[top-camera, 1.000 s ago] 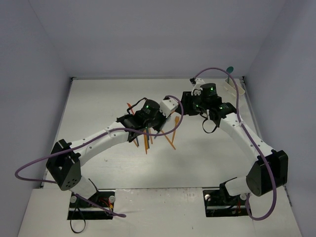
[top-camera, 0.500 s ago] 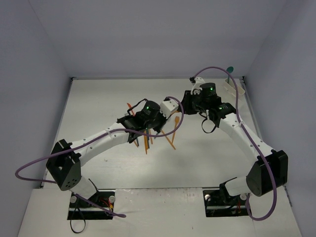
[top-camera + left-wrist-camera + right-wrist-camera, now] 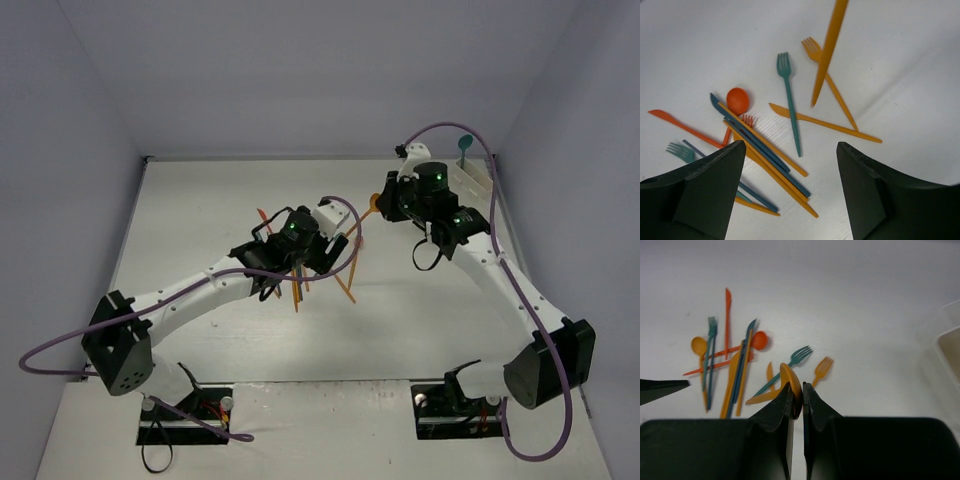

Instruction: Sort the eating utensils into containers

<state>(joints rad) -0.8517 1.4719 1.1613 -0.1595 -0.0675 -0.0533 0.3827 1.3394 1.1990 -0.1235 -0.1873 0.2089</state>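
L arm is reaching fwd over the table (image 3: 200,220) centre, its gripper (image 3: 790,190) hanging wide open above the pile of utensils (image 3: 765,150), fingers (image 3: 705,190) apart and off them. A teal fork (image 3: 788,100), orange knife (image 3: 825,122) and orange fork (image 3: 827,80) are lying loose beside the pile. R arm is stretching twd the back centre of the table, its gripper (image 3: 796,390) pinching an orange spoon (image 3: 790,376) by the bowl, raised off the table. The containers (image 3: 470,180) are sitting just right of it w/ a teal spoon (image 3: 464,143) sticking up, and in the top view the L gripper body is covering most of the pile.
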